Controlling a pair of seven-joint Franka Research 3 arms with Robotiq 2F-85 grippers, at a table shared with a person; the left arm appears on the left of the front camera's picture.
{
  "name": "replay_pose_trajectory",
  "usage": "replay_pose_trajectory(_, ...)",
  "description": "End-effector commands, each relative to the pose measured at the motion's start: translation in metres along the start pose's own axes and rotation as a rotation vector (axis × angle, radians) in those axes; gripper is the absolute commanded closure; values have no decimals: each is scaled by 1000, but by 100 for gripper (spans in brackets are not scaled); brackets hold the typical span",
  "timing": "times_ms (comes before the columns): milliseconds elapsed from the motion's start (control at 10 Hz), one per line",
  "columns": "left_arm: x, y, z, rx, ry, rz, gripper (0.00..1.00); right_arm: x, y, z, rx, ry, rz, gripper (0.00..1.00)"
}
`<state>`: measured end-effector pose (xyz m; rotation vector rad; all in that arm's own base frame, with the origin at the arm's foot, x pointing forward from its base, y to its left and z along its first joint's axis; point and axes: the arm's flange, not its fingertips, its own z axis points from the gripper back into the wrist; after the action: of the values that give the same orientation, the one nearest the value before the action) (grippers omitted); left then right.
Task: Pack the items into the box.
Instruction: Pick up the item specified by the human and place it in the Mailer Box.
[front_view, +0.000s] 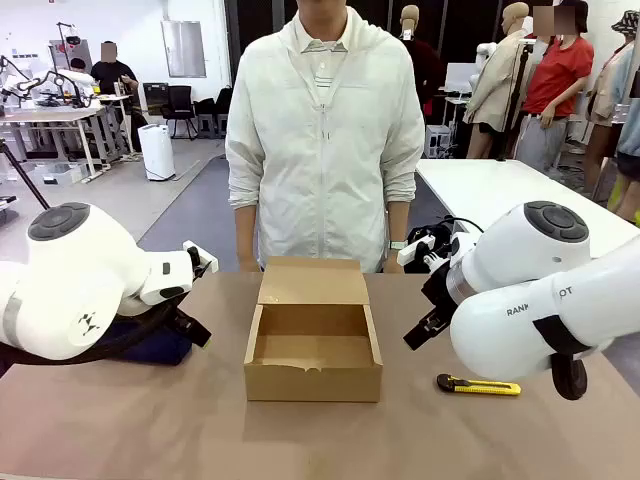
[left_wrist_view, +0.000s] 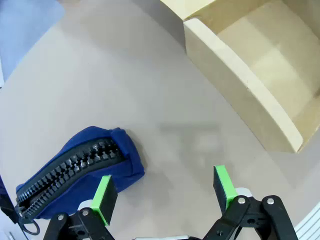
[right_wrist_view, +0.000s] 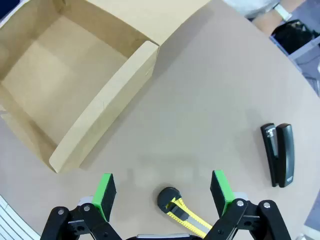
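- Cardboard box (front_view: 313, 385) sits open and empty at centre, flap raised toward the person (front_view: 322, 140). The navy pouch (front_view: 165, 347) lies at its 9 o'clock under the left arm, and a utility knife (front_view: 478, 385) at its 4 o'clock.
- Left wrist view: the left gripper (left_wrist_view: 164, 192) is spread wide and empty, with the pouch at 8 o'clock and the box at 2 o'clock. The zipper teeth, which the arm hides from the front, show clearly. The pouch looks soft and light and will likely sag, so pinch across mid-body.
- Right wrist view: the right gripper (right_wrist_view: 162, 192) is spread above the knife at 6 o'clock. A black stapler (right_wrist_view: 280, 152), which the arm covers in the front view, lies at 3 o'clock. It looks rigid, smooth and probably slippery, so grip its narrow sides.
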<state>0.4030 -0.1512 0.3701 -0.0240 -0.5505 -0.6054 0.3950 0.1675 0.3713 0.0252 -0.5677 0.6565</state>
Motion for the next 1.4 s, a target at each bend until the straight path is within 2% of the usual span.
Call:
replay_pose_trajectory(0, 0, 0, 0, 0, -1, 0, 0, 0, 0, 0, 0, 0, 0, 0)
replay_pose_trajectory(1300, 0, 0, 0, 0, 0, 0, 0, 0, 0, 0, 0, 0, 1, 0)
